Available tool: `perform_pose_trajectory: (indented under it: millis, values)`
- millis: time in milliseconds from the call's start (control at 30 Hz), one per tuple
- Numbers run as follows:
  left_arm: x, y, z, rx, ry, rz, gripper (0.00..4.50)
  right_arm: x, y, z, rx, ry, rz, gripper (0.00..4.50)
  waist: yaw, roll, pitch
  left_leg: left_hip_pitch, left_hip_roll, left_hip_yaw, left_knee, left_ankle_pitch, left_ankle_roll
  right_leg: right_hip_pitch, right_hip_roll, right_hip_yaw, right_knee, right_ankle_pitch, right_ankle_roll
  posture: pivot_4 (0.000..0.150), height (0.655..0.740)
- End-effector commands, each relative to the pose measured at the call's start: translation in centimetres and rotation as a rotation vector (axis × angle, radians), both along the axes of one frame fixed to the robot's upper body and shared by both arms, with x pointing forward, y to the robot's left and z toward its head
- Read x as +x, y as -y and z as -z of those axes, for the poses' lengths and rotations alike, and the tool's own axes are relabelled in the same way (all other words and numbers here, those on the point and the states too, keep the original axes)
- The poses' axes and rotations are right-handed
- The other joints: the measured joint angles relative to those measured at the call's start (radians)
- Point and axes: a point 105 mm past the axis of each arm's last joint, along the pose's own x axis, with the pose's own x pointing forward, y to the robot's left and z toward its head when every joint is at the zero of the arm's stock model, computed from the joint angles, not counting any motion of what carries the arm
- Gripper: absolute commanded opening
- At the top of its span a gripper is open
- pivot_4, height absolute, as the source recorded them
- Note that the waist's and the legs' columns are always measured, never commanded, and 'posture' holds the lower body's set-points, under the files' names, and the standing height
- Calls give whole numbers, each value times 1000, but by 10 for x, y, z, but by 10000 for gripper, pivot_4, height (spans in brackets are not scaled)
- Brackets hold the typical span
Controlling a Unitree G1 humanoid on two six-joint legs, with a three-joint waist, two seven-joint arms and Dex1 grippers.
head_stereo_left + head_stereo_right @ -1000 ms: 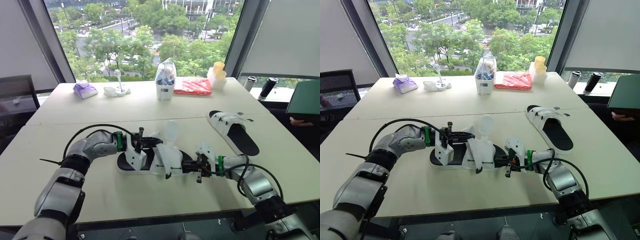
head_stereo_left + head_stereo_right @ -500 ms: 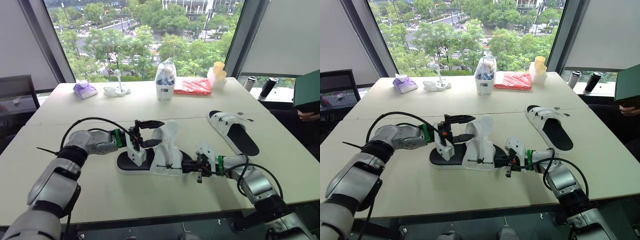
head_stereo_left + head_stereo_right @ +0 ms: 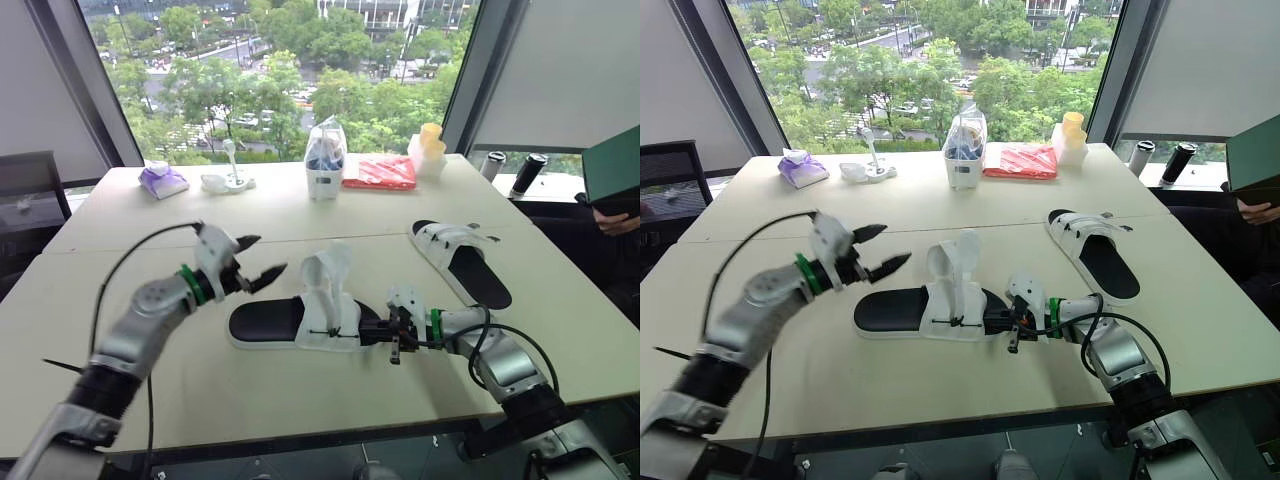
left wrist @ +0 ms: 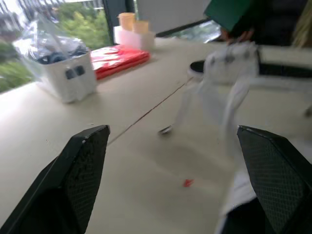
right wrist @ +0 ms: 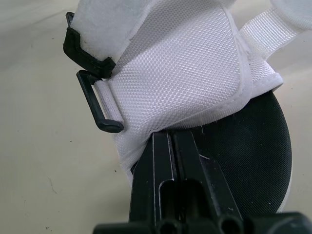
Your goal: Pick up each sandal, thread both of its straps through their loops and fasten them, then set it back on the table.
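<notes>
Left eye view shows the near sandal [image 3: 290, 322] lying at frame centre on the table [image 3: 200, 385], its strap end pinched by the right gripper [image 3: 393, 333], seemingly to steady it, while the left gripper [image 3: 262, 257] hovers wide open at centre-left, free to take the upright strap.

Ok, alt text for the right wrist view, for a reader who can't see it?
The right gripper, jaws closed, grips the edge of a sandal where its white mesh upper meets the black footbed. Two black loops sit at the upper's side, over the beige table.
</notes>
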Motion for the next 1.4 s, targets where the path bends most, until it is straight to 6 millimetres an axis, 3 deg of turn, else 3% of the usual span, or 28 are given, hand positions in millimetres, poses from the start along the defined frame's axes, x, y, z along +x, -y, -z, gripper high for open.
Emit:
perform_pose_trajectory:
  millis: [33, 200, 300, 600, 800, 900, 1067, 1100, 1233, 1400]
  values:
    - [-29, 18, -2, -63, -165, 139, 43175, -10, 7, 42, -92, -137, 41, 0, -1, 0, -1, 0, 0, 0, 0, 0, 0, 0, 0, 0, 0, 0, 0, 1500, 7400]
    - [-53, 33, 20, 31, -295, 236, 43175, -7, 0, 42, -76, -132, 42, 0, -8, -1, 0, -1, 0, 1, 0, 0, 0, -2, 2, 0, 0, 0, -1, 1500, 7400]
    - [-45, 36, 30, 60, -304, 206, 43175, -6, -4, 43, -69, -132, 45, 0, -13, -2, -1, 0, 0, 1, 0, 0, 0, -2, 2, 0, -1, -1, -2, 1500, 7400]
    - [-14, 63, 46, 160, -263, 324, 43175, -2, -10, 44, -66, -132, 39, 0, -29, -2, -1, -2, 0, 1, 0, -2, -4, -1, 1, -3, -16, -1, -2, 1500, 7400]
    - [0, 79, 54, 235, -270, 362, 43175, 4, -13, 43, -65, -117, 49, 0, -27, -2, -1, -1, 0, 1, -1, 0, 0, -4, 1, -3, -13, 0, -3, 1500, 7400]
    - [3, 84, 55, 251, -243, 355, 30063, 5, -14, 44, -60, -116, 53, 0, -28, -2, -1, -1, 1, 1, -1, 0, 0, -4, 2, -3, -13, 0, -3, 1500, 7400]
    - [2, 84, 54, 201, -266, 355, 2585, 4, -16, 46, -58, -119, 56, 0, -28, -2, -1, -1, 1, 1, -1, -1, -1, -4, 2, -3, -15, 0, -3, 1500, 7400]
    - [-1, 84, 50, 169, -288, 377, 517, 3, -16, 46, -58, -121, 55, 0, -28, -2, -1, -1, 1, 1, -1, -1, -1, -4, 2, -4, -16, 0, -3, 1500, 7400]
    - [-9, 79, 22, 7, -360, 466, 517, 2, -16, 47, -59, -127, 55, 0, -29, -2, -1, -1, 1, 0, -1, -2, -4, -5, 1, -6, -20, 0, -3, 1500, 7400]
    - [-2, 65, 13, -33, -391, 456, 517, 1, -17, 48, -59, -134, 53, 0, -29, -2, -1, 0, 1, 0, 0, -2, -4, -6, 1, -6, -20, 0, -3, 1500, 7400]
